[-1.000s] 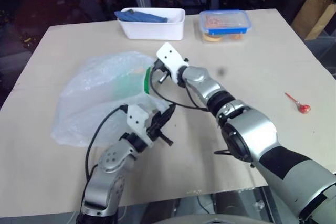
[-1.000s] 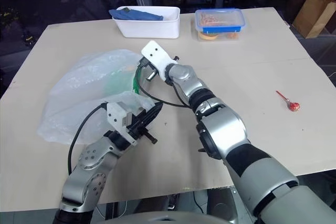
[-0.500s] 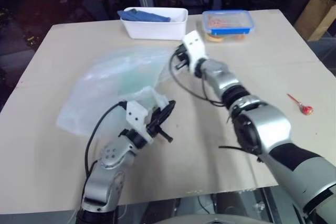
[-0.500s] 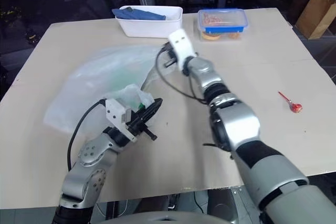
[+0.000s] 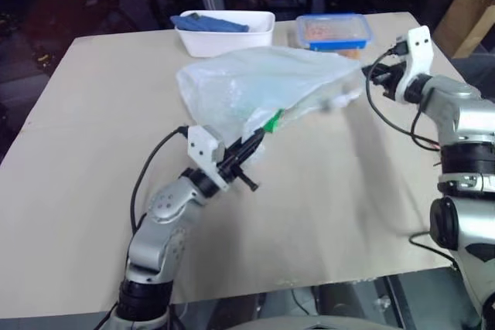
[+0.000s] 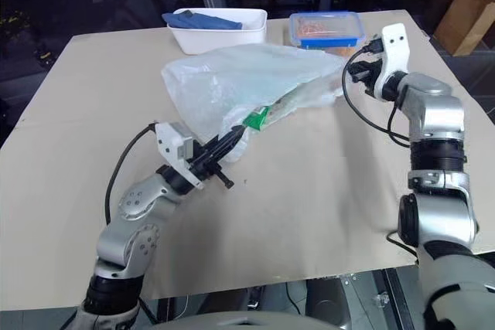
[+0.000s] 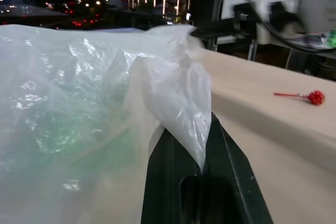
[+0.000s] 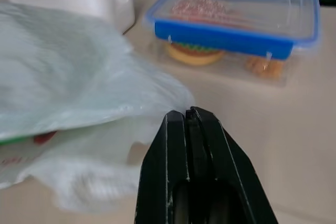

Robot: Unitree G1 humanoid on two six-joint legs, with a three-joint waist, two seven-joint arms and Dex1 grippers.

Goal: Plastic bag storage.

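The table point(image 5: 93, 113) is evenly and fairly brightly lit from overhead, while everything beyond its far edge is dark, with small red and white points of light showing through the glass there. Soft shadows lie on the table just beside the left arm and under the plastic bag point(image 5: 255, 86), whose film shows pale sheen without hard glare. The bag's end toward the lidded container point(image 8: 236, 17) is smeared by motion blur, and that container is slightly soft in the right wrist view.

Plastic bag point(image 5: 255, 86) spans mid-table; white tub point(image 5: 224, 32), lidded box point(image 5: 334, 30) block far edge.
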